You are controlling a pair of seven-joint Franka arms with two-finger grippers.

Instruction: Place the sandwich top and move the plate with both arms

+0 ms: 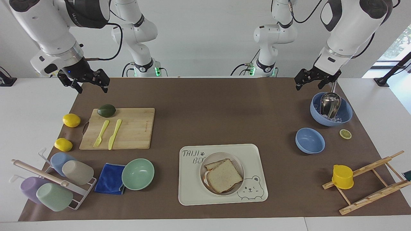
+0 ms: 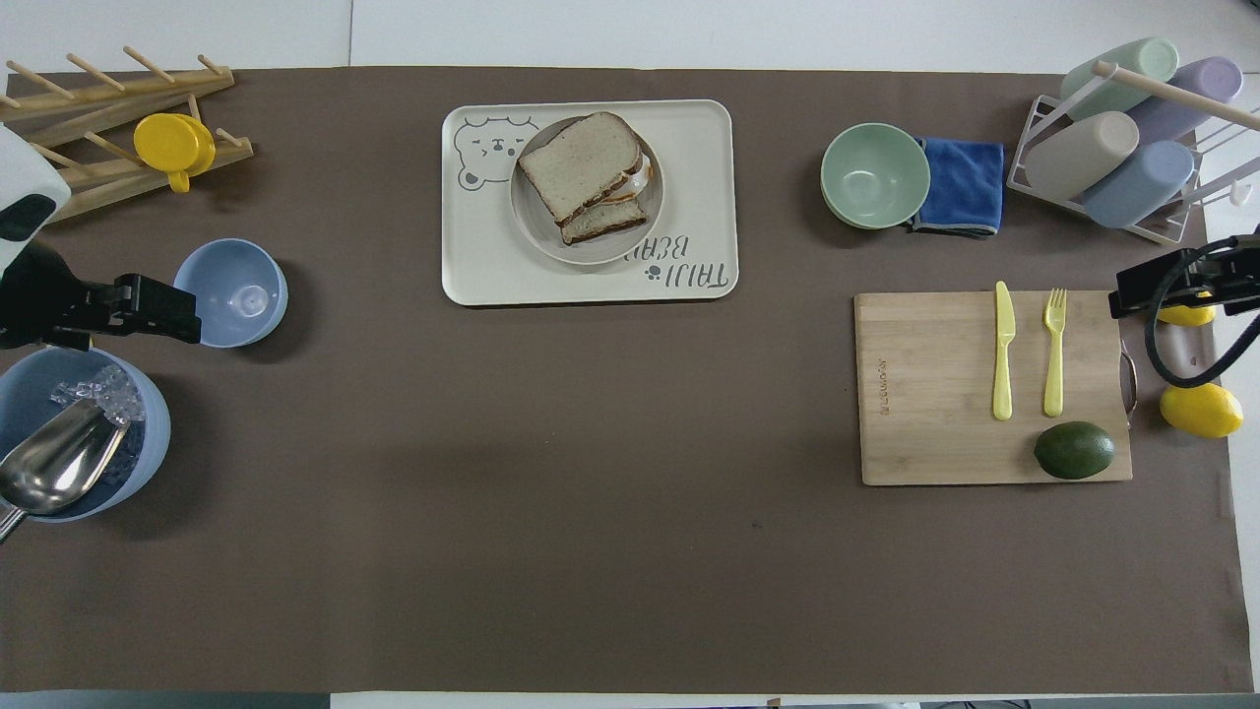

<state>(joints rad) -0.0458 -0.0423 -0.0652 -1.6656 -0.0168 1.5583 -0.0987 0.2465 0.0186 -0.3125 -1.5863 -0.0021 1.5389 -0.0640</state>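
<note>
The sandwich top (image 1: 224,175) (image 2: 581,162) lies on the lower slice, turned a little askew from it. Both are on the plate (image 1: 239,164) (image 2: 539,225), which sits in the cream bear tray (image 1: 253,157) (image 2: 699,138). My left gripper (image 1: 309,86) (image 2: 192,320) is open and empty, up in the air over the mat beside the blue ice bowl (image 1: 345,115) (image 2: 148,433). My right gripper (image 1: 92,88) (image 2: 1117,295) is open and empty, in the air over the mat's corner near the cutting board (image 1: 135,128) (image 2: 935,394).
A metal scoop (image 1: 330,103) stands in the ice bowl, with a small blue bowl (image 1: 310,140) and a lemon slice (image 1: 345,133) beside it. A mint-green bowl (image 1: 138,174), a blue cloth (image 1: 109,179) and a cup rack (image 1: 54,183) lie toward the right arm's end.
</note>
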